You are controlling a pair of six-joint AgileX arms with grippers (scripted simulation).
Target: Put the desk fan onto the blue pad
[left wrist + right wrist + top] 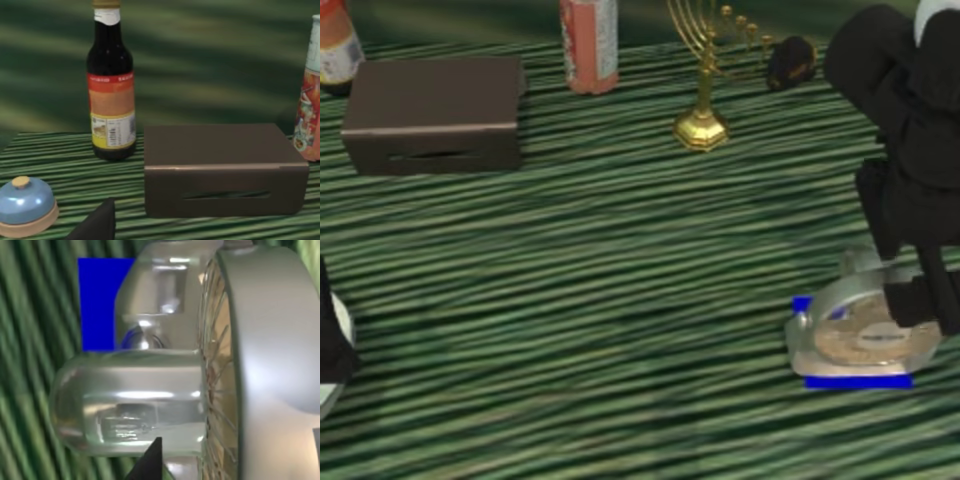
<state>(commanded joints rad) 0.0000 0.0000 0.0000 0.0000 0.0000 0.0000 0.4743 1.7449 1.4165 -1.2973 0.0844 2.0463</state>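
The desk fan (865, 335) stands on the blue pad (857, 381), covering most of it, with blue showing only along its near edge and at one corner. The right pincer (920, 300) hangs right over the fan's ring, touching or nearly so; whether it grips the fan or has let go I cannot tell. The placing step looks nearly finished. Next it should release, if needed, and lift straight up without tipping the fan. The left arm (332, 345) sits parked well away from the pad, at the desk's left edge.
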